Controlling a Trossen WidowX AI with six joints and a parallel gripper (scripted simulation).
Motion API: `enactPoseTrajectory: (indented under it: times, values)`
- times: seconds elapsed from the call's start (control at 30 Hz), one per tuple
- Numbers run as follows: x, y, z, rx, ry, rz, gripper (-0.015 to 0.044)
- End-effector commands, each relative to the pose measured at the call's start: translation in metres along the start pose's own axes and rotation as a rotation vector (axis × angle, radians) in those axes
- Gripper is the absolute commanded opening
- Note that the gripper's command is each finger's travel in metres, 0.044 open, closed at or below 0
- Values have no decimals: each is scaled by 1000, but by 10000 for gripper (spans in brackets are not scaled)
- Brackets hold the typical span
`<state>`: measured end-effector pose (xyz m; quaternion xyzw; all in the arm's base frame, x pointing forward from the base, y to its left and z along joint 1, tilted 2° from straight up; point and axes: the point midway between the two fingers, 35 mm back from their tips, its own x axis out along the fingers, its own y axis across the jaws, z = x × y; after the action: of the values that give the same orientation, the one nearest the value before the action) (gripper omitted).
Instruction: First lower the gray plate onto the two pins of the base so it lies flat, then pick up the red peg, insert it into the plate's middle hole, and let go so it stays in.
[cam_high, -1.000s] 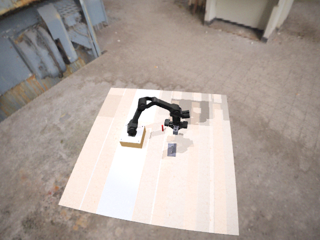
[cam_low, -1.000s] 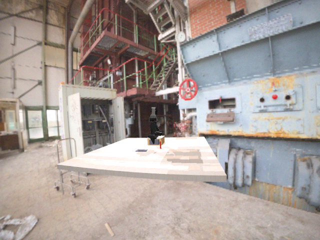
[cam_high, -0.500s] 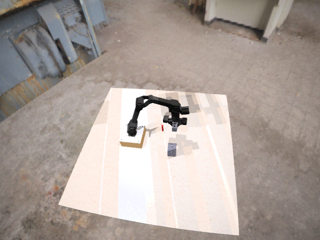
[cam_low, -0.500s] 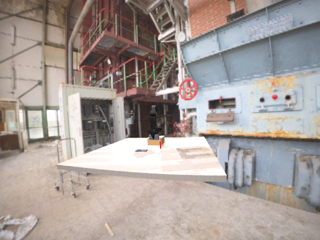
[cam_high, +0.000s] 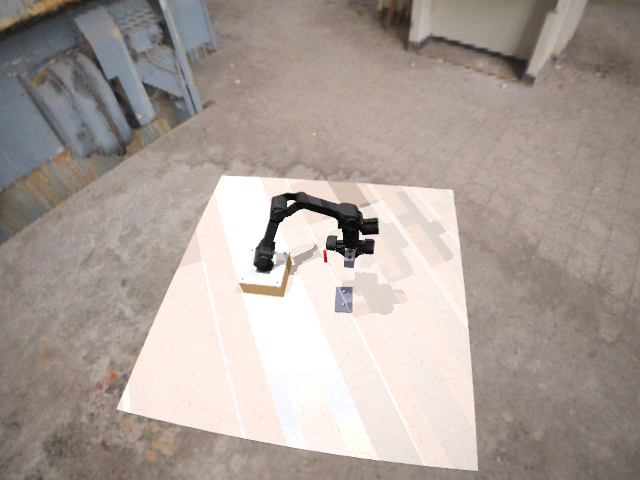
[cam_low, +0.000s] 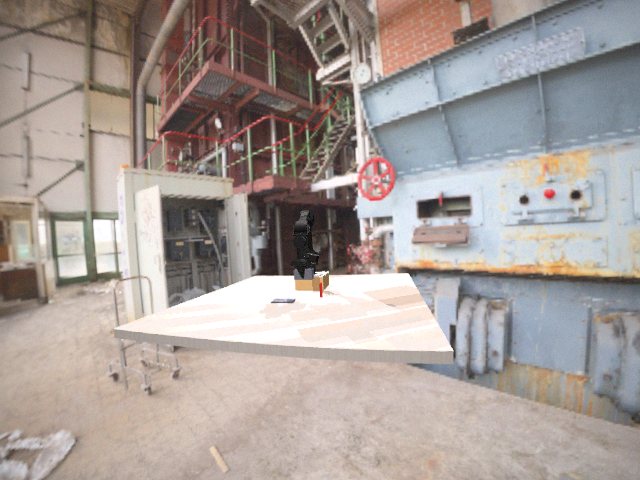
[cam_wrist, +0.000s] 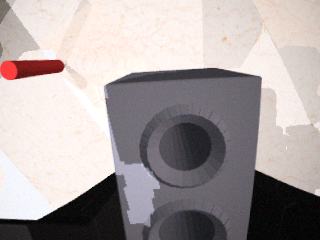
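Note:
My gripper (cam_high: 349, 251) (cam_wrist: 178, 168) is shut on the gray plate (cam_high: 349, 262) (cam_low: 310, 275) (cam_wrist: 185, 92), a thick block held above the table. Two of its round holes show in the wrist view; the rest is cut off by the frame. The flat dark gray base (cam_high: 347, 298) (cam_low: 283, 300) lies on the table, apart from the plate and nearer the front of the top view. Two small pins stand up from it. The red peg (cam_high: 325, 256) (cam_low: 321, 289) (cam_wrist: 37, 68) stands upright on the table, left of the gripper in the top view.
The arm's mount, a tan box (cam_high: 262, 289) (cam_low: 303, 284) with a white top, stands left of the peg in the top view. The pale table (cam_high: 206, 372) (cam_low: 206, 322) carries bands of light and shadow, and its edges stop well above the floor.

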<state>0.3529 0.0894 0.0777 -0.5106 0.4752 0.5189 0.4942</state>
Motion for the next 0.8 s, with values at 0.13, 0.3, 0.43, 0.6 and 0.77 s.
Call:
enactPoseTrajectory:
  times: [0.13,0.3,0.43,0.6,0.77]
  values:
    - [13,-2,-23,-17,7,5,0]
    - [21,-3,-38,-26,8,5,0]
    - [27,-3,-49,-33,9,5,0]
    - [35,-2,-64,-42,10,5,0]
    - [42,-1,-79,-52,12,5,0]
